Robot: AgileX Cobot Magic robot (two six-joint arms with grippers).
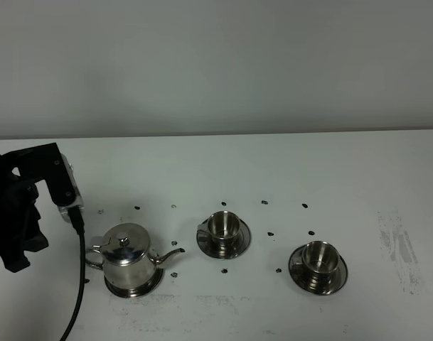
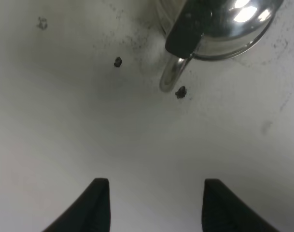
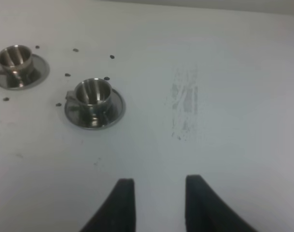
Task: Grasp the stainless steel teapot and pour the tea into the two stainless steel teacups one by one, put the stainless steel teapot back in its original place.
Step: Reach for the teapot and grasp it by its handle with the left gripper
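Note:
The stainless steel teapot [image 1: 129, 257] stands upright on its round saucer, the original place [image 1: 154, 283], at the front left, with its spout pointing right. My left gripper [image 2: 154, 208] is open and empty just left of the pot. The pot's loop handle [image 2: 172, 77] lies ahead of its fingers and apart from them. Two stainless steel teacups rest on saucers, one in the middle [image 1: 223, 226] [image 3: 15, 57] and one to the right [image 1: 317, 257] [image 3: 92, 94]. My right gripper [image 3: 160, 205] hovers right of the cups, fingers a little apart with nothing between them.
The white table [image 1: 358, 177] has small dark dots around the cups and a grey scuffed patch [image 1: 399, 249] at the right. My left arm [image 1: 20, 206] and its black cable [image 1: 79, 277] fill the left edge beside the teapot.

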